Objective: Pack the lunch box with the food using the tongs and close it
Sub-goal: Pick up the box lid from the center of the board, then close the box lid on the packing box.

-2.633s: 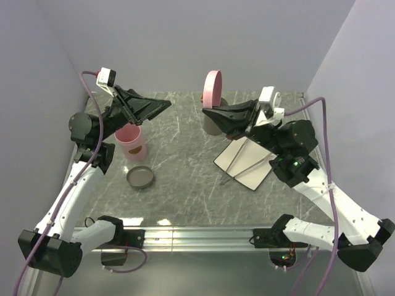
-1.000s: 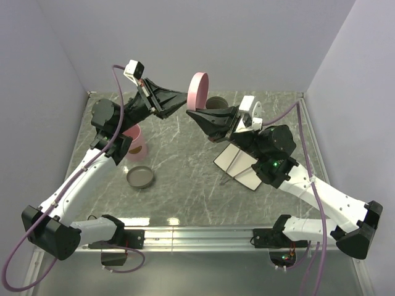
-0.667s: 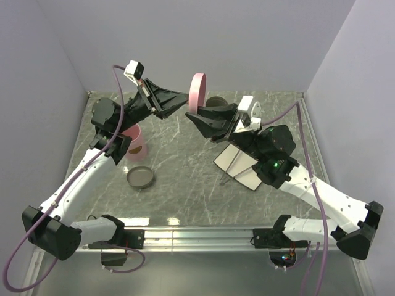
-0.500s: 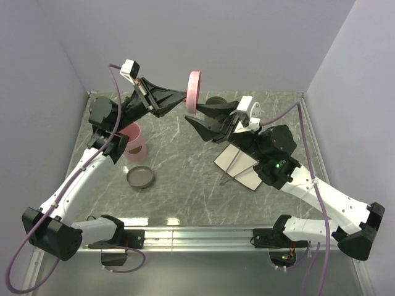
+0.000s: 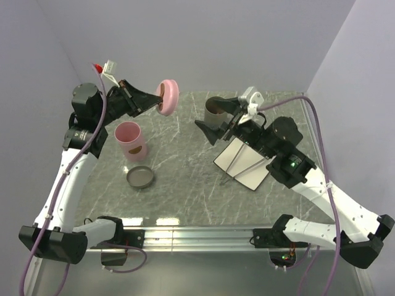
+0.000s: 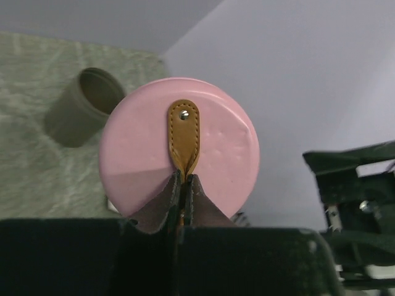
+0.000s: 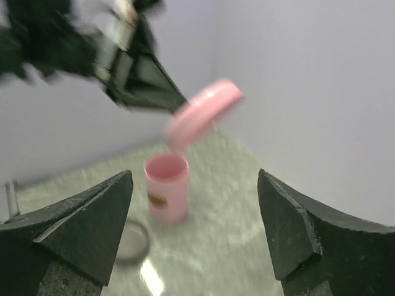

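The pink lunch box (image 5: pixel 131 140) stands open at the left of the table, also in the right wrist view (image 7: pixel 166 190). Its round pink lid (image 5: pixel 167 95) hangs in the air above and to the right of it, held by its brown leather tab (image 6: pixel 184 131). My left gripper (image 6: pixel 183 179) is shut on that tab. The lid (image 7: pixel 203 114) looks blurred in the right wrist view. My right gripper (image 5: pixel 215 120) is open and holds nothing, hovering near the grey cup (image 5: pixel 216 111). The tongs (image 5: pixel 247 168) lie across the white plate (image 5: pixel 237 154). No food shows.
A shallow grey round insert (image 5: pixel 140 177) lies in front of the lunch box, also seen as a ring (image 7: pixel 129 242). The grey cup (image 6: pixel 83 114) stands at the back centre. Walls close in the table on the left, back and right.
My right gripper has opened and let go of the pink lid, then drawn back to the right. My left gripper took the lid by its tab and swung it left.
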{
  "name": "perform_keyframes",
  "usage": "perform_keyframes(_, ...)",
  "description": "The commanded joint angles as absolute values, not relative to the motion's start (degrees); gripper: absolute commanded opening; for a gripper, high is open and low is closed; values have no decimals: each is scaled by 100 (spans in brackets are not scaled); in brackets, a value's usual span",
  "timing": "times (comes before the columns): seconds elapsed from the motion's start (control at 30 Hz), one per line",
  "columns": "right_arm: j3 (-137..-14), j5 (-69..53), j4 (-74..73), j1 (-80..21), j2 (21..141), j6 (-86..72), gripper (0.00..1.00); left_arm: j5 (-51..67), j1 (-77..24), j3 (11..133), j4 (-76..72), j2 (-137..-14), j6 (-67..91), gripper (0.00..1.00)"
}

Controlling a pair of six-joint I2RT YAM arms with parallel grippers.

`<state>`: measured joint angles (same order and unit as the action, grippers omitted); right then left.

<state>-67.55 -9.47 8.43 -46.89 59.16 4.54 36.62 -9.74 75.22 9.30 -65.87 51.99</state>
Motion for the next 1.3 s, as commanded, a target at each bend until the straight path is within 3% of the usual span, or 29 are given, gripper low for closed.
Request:
perform_keyframes(0.0,-7337,-1098,-847,-4107,6133,115,89,3183,-967,8190,2564,-6688,3009,0)
perform_keyframes(0.23,-7304,-1924,-2492,-2753,6363,192,91,1610,-967,9175,4323,-7215,716,0)
perform_keyframes(0.5,-7250,-2791,-4173,-1926,6810,1273,92,651,-958,9255,5001,-7585,-307,0)
perform_keyframes(0.67,-7787,-3410,-5764,-1705,7575,1635,80,335,-941,8983,4957,-7734,-334,0)
perform_keyframes(1.27,-7453,-2963,-5484,-1670,6469,1336,81,659,-255,8270,4500,-8191,-457,0)
